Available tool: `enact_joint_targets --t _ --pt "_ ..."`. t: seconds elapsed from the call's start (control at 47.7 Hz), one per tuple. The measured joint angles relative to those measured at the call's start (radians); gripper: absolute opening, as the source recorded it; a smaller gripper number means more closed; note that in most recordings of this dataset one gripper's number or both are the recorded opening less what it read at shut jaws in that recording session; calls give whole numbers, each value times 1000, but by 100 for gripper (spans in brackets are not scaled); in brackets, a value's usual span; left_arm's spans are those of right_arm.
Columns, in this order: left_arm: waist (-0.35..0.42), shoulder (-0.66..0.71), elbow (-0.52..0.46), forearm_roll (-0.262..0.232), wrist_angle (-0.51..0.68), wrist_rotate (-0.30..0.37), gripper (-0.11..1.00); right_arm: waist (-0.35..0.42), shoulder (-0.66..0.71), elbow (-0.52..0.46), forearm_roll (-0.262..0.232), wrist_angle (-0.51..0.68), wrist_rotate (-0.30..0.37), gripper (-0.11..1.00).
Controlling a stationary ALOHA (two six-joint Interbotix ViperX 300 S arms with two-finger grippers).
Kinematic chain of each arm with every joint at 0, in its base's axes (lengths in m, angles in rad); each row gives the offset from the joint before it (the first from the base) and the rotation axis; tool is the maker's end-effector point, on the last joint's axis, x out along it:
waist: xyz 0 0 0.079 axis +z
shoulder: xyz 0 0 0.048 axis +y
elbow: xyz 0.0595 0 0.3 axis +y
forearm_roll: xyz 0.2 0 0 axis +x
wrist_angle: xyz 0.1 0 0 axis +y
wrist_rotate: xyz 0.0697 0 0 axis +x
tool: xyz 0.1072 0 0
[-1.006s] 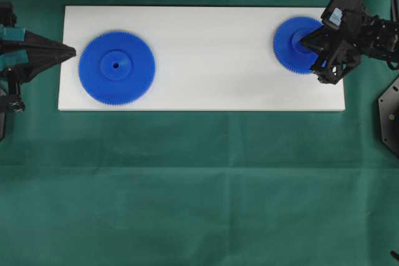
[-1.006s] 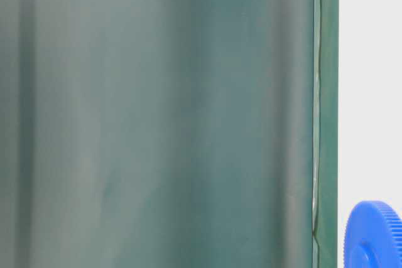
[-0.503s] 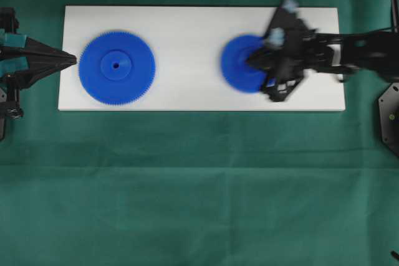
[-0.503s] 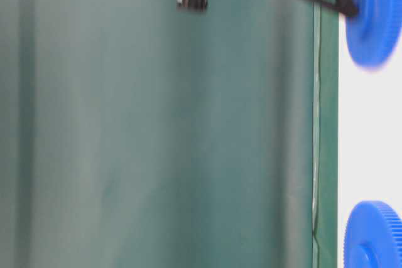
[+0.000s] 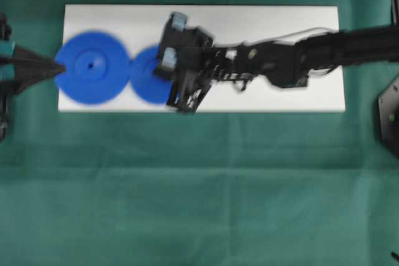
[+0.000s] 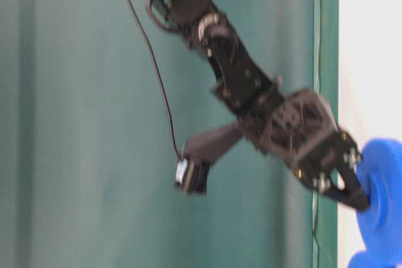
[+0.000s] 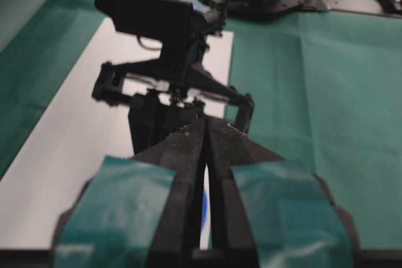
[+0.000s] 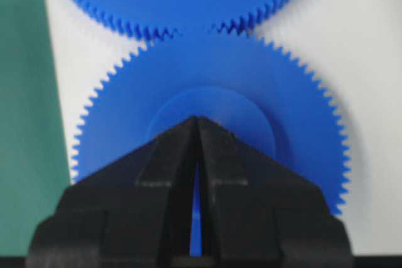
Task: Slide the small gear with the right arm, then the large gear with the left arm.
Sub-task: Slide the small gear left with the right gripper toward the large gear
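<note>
Pushing with fingers pressed together, the right hand (image 8: 196,131) sits on the small gear (image 8: 213,117), now meshed against the large gear (image 5: 92,68) at the board's (image 5: 274,101) left; the left hand (image 5: 57,66), pinched narrow, waits beside it.

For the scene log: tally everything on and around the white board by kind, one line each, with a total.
Flat blue plastic gears: 2, the small gear and the large gear
Black robot arms with pointed grippers: 2, the right arm and the left arm
Flat white rectangular board: 1
Green cloth: 1
Total: 6
</note>
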Motion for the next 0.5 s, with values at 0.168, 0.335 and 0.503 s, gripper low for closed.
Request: enact_joint_targets --t 0.168,0.335,0.503 --pt "-2 -60 23 0 37 -8 0 5 15 -37 -11 34 2 50" --pt "-2 -83 26 0 66 -31 0 5 17 -37 -11 37 3 50" --pt "-2 -83 26 0 71 -49 0 5 15 -37 -11 37 3 50"
